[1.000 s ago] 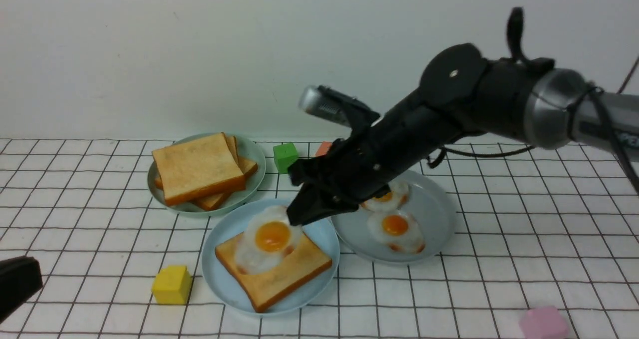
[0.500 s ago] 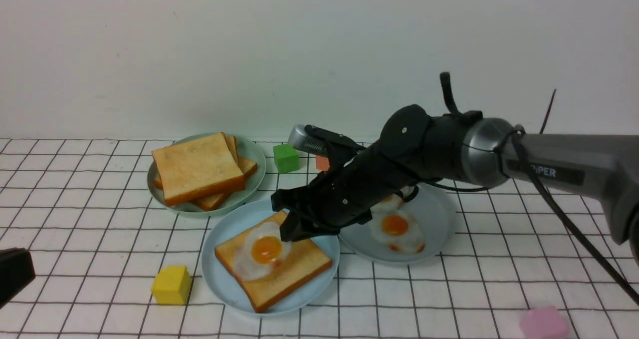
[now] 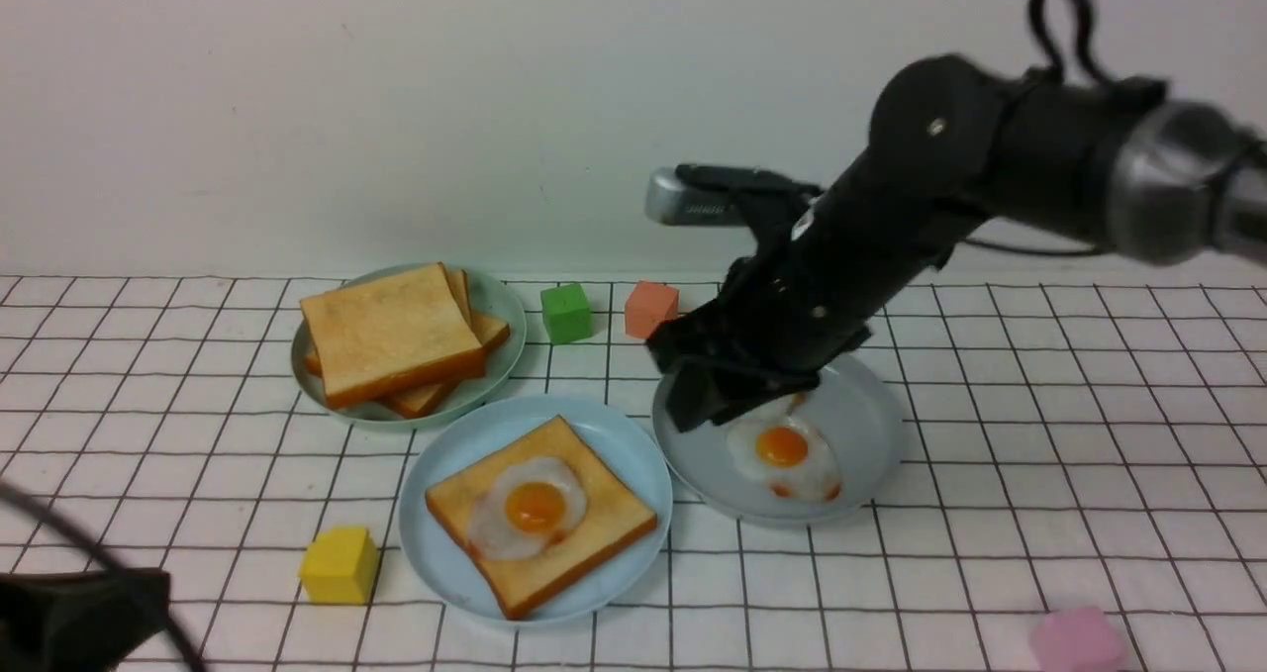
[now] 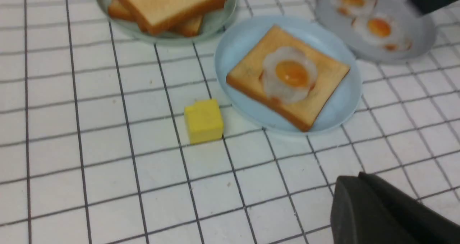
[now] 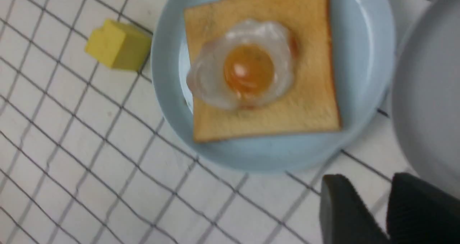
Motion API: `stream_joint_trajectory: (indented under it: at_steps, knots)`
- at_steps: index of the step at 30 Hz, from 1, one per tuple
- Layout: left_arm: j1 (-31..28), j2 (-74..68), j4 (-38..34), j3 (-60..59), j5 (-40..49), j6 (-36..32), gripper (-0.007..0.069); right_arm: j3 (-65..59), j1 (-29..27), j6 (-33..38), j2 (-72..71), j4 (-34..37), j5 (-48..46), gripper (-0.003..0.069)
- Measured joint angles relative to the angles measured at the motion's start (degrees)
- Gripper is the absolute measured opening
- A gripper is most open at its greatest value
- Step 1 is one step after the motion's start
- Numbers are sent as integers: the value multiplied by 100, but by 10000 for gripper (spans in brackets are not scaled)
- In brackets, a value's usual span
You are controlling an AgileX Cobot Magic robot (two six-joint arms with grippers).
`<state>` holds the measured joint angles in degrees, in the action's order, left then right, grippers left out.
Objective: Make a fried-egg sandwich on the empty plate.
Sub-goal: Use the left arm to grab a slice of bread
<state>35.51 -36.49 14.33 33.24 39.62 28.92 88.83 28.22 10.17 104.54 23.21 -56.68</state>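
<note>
The right gripper (image 3: 698,410) has let go of the fried egg (image 3: 530,514), which now lies flat on the toast slice (image 3: 614,526), no longer tipped up at its far edge. The gripper now hangs farther right and higher, over the grey plate (image 3: 863,425), jaws parted, and the orange cube (image 3: 650,308) shows again.

The egg (image 3: 533,510) lies on a toast slice (image 3: 596,528) on the middle plate (image 3: 440,553), stacked toast (image 3: 391,331) behind-left.

Fried egg (image 5: 248,69) atop toast (image 5: 305,104) on blue plate (image 5: 363,57) — yellow cube (image 5: 116,44) just left of the plate.
</note>
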Motion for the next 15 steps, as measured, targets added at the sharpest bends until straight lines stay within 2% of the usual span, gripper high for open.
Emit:
stream_joint_trajectory:
  at_steps: [3,5,8,11,12,15]
  knots:
    - [0,-922,-6,387,7,-91,-13,-473,206,-294,-1003,-762,-219,31]
    - [0,-1582,0,707,-58,-340,-13,-928,324,-531,-1640,-1100,-275,-6]
    - [-77,-2224,-22,1061,-223,-625,-13,-1421,362,-764,-2458,-1326,-289,-9]
    - [-478,-3067,-250,1643,-385,-1103,-13,-2150,373,-950,-3521,-1464,-207,-3]
    - [-858,-3566,-508,2029,-398,-1516,-13,-2491,373,-982,-4110,-1469,-94,2]
    - [-1435,-4286,-1052,2597,-326,-2526,-13,-2916,373,-1017,-5051,-1469,18,3]
